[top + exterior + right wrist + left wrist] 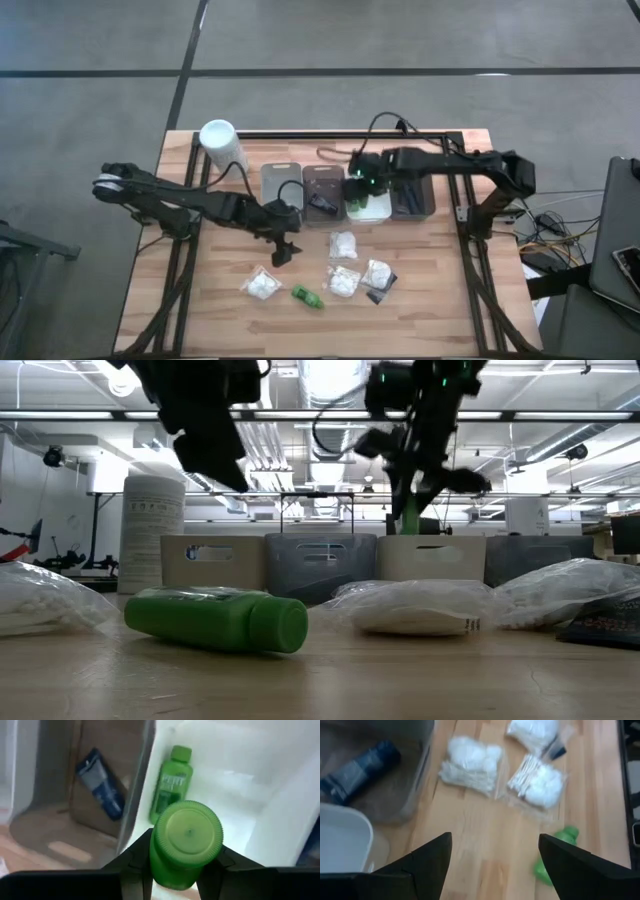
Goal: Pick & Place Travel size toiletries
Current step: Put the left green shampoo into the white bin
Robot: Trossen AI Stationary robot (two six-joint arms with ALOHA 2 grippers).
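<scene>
One green bottle [186,845], light, stiff and slick we judge, sits pinched in our right gripper [172,870] above the white tray [240,785], while our left gripper [495,865] hangs wide at nine o'clock of the packets [345,262].

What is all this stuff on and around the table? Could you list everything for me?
Trays: four, grey, brown, pale, dark; row at the back of the table.
White container: one, back left corner.
Puff packets: four, clear with white, table front.
Green bottles: three; one lying on table, one in pale tray, one held.
Blue tube: one, in brown tray.
Left gripper: open, above table.
Right gripper: shut on a green bottle, over pale tray.
</scene>
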